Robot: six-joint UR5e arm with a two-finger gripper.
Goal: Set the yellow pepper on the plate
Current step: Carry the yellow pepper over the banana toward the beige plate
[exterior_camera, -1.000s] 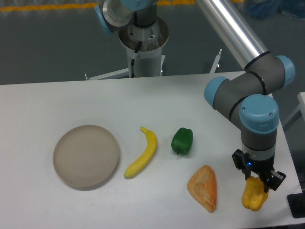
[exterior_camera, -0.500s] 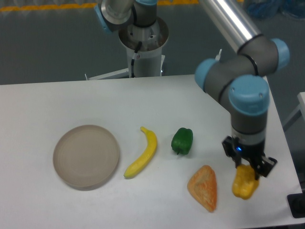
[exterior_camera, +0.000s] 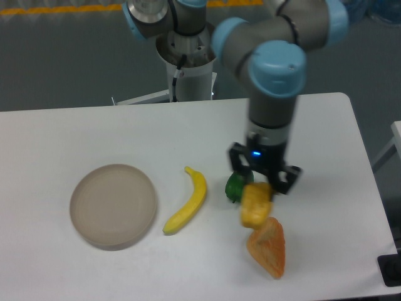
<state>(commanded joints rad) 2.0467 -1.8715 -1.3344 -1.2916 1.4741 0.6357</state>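
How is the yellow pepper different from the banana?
The yellow pepper is short and blocky, while the banana is long, thin and curved. The pepper is held in the gripper above the table; the banana lies flat on the table with nothing touching it. The pepper hangs close to the green pepper and the orange triangular piece; the banana lies nearer the plate. Both are yellow.

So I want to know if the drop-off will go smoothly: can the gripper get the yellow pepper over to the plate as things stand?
Probably yes. The gripper holds the yellow pepper lifted off the table, and the plate lies bare to the left. Only the banana lies between, flat on the table, so the carried pepper should pass over it.
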